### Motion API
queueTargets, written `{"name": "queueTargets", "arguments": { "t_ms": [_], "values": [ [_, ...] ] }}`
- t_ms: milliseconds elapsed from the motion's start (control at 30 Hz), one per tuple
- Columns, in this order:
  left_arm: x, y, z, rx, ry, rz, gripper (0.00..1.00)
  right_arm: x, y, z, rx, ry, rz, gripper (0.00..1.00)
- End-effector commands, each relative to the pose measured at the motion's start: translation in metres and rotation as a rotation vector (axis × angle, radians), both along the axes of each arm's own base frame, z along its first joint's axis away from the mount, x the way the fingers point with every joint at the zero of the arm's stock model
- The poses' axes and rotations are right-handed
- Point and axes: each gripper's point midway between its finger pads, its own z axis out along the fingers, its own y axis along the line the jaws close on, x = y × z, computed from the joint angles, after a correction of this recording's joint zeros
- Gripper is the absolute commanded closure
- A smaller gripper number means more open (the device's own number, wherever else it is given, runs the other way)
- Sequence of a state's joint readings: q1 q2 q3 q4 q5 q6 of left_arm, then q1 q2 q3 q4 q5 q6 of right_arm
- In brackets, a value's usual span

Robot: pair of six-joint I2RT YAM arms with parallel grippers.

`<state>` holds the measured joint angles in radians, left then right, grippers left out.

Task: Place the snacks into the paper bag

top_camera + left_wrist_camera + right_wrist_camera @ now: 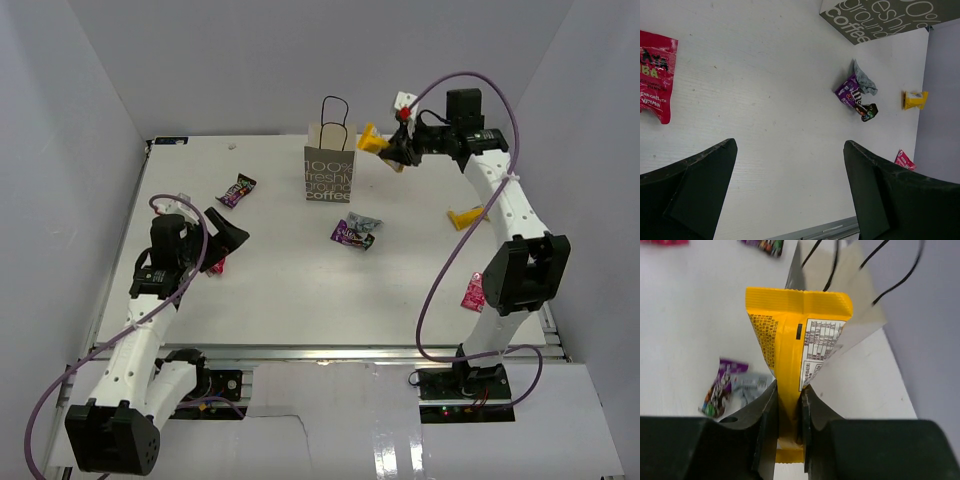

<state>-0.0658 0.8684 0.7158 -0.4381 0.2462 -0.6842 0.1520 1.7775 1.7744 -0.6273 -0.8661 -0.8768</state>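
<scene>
Left red packet (217, 266): we are seeing only a sliver, the left gripper (228, 246) is covering the rest. The right arm (520, 270) is hiding part of the right red packet (471, 292). In the left wrist view the top edge is cutting off the paper bag (880, 17). In the right wrist view the yellow packet (790, 340) is blocking the bag's mouth, and the purple packet (720, 387) is showing blurred, print unreadable.

This was a robot test bench in a lab, not a home or a shop. A paper bag (329, 172) stood on a bare white table (300, 295), and plain white walls (70, 140) boxed the table in behind the bag and on both sides of it. In front of the bag, a left arm (135, 355) and a right arm (505, 195) were bolted to a metal rail (330, 352) at the table's edge, with purple cables (462, 74) looping loose. Snack packets (352, 233) lay scattered around the bag.
</scene>
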Motion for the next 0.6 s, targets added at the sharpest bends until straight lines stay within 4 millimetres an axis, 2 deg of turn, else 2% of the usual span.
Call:
{"name": "queueTargets", "arguments": {
  "t_ms": [0, 67, 133, 167, 233, 400, 500, 567],
  "values": [
    [0.004, -0.003, 0.014, 0.002, -0.053, -0.029, 0.02, 0.032, 0.051, 0.090, 0.291, -0.033, -0.085, 0.78],
    [0.002, -0.002, 0.016, 0.003, -0.057, -0.023, 0.02, 0.053, 0.063, 0.115, 0.349, -0.070, -0.122, 0.81],
    [-0.001, -0.001, 0.020, 0.000, -0.069, -0.014, 0.02, 0.065, 0.075, 0.134, 0.402, -0.106, -0.153, 0.81],
    [-0.004, -0.001, 0.017, -0.002, -0.059, -0.009, 0.02, 0.075, 0.079, 0.131, 0.408, -0.113, -0.164, 0.82],
    [-0.007, 0.001, 0.018, -0.005, -0.061, 0.005, 0.02, 0.079, 0.089, 0.156, 0.450, -0.203, -0.153, 0.82],
    [-0.013, 0.003, 0.017, -0.010, -0.060, 0.025, 0.02, 0.082, 0.116, 0.159, 0.497, -0.253, -0.113, 0.81],
    [-0.011, 0.003, 0.019, -0.011, -0.053, 0.023, 0.02, 0.084, 0.128, 0.149, 0.511, -0.266, -0.112, 0.80],
    [-0.011, 0.003, 0.019, -0.006, -0.049, 0.018, 0.02, 0.088, 0.131, 0.135, 0.509, -0.250, -0.123, 0.79]
  ]
}}
